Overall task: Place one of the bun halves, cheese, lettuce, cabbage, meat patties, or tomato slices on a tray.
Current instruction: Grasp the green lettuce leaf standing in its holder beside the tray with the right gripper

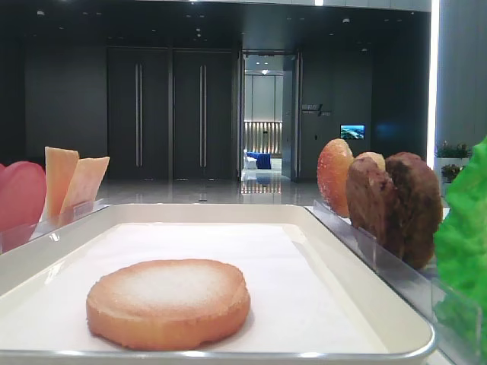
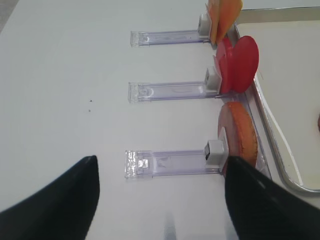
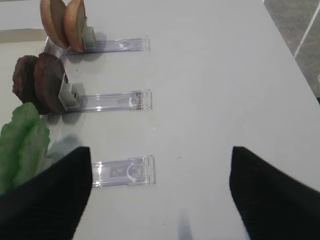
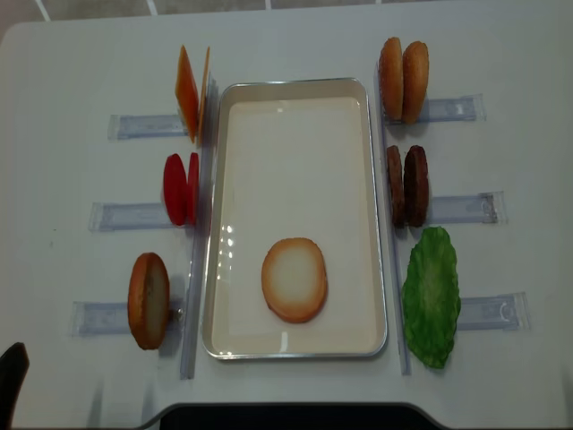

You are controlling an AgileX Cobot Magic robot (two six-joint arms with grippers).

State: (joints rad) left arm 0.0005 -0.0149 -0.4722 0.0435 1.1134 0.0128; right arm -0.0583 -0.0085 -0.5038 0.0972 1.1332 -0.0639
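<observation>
One bun half [image 4: 294, 279] [image 1: 168, 303] lies flat, pale face up, near the front of the cream tray [image 4: 295, 152]. On the tray's left stand cheese [image 4: 191, 92], tomato slices [image 4: 180, 188] [image 2: 240, 62] and another bun half [image 4: 149, 300] [image 2: 240, 135]. On its right are two bun halves [image 4: 403, 81] [image 3: 65, 22], meat patties [image 4: 407, 185] [image 3: 40, 82] and lettuce [image 4: 431, 296] [image 3: 22, 145]. Cabbage is out of view. My right gripper [image 3: 161, 150] is open over bare table beside the lettuce. The left gripper [image 2: 162, 159] is open too, its right finger close to the standing bun half.
Narrow clear plastic holders [image 4: 457, 312] [image 3: 122, 171] [image 2: 170, 162] stick out sideways from each row of food. A dark rounded shape [image 4: 286, 417] sits at the table's front edge. White tabletop [image 3: 220, 75] stretches away on both outer sides.
</observation>
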